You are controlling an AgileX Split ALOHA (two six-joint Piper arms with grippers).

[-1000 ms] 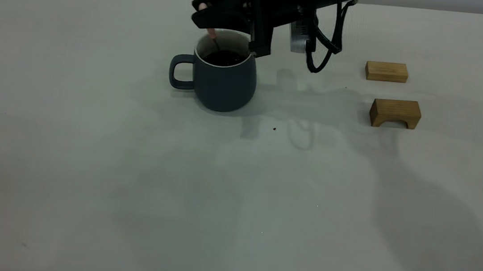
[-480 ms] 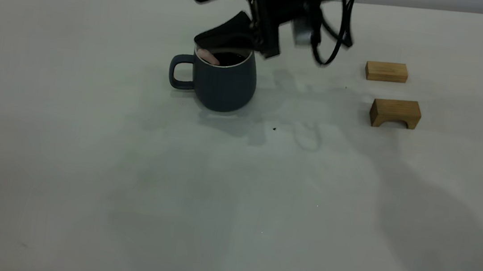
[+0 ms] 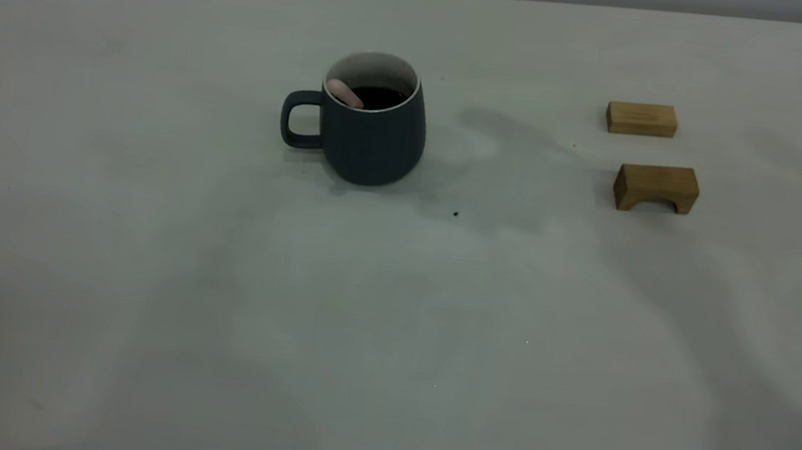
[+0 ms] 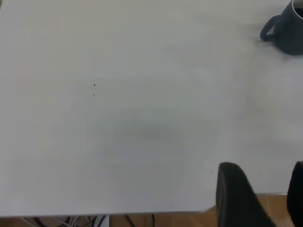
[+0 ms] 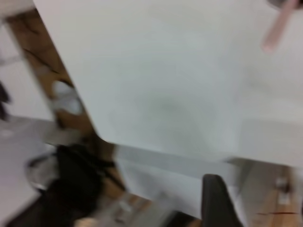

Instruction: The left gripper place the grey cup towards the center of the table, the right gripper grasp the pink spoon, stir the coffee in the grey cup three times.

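The grey cup (image 3: 373, 133) stands upright on the table (image 3: 392, 313), back of the middle, its handle to the left. Dark coffee (image 3: 381, 97) shows inside. The pink spoon (image 3: 344, 92) stands in the coffee, its pink handle leaning on the rim at the handle side, free of any gripper. Neither arm shows in the exterior view. My left gripper (image 4: 267, 194) hovers open and empty over the table's edge, far from the cup (image 4: 288, 28). My right gripper (image 5: 258, 189) is off beyond the table edge, open and empty; the spoon's handle (image 5: 279, 26) shows far off.
Two tan wooden blocks lie at the right: a flat one (image 3: 642, 119) farther back and an arched one (image 3: 656, 188) nearer. A tiny dark speck (image 3: 456, 214) sits right of the cup. Cables hang below the table edge (image 4: 94, 220).
The right gripper opened and let go of the spoon, then rose and pulled back out of the exterior view. The spoon dropped to lean on the cup's rim.
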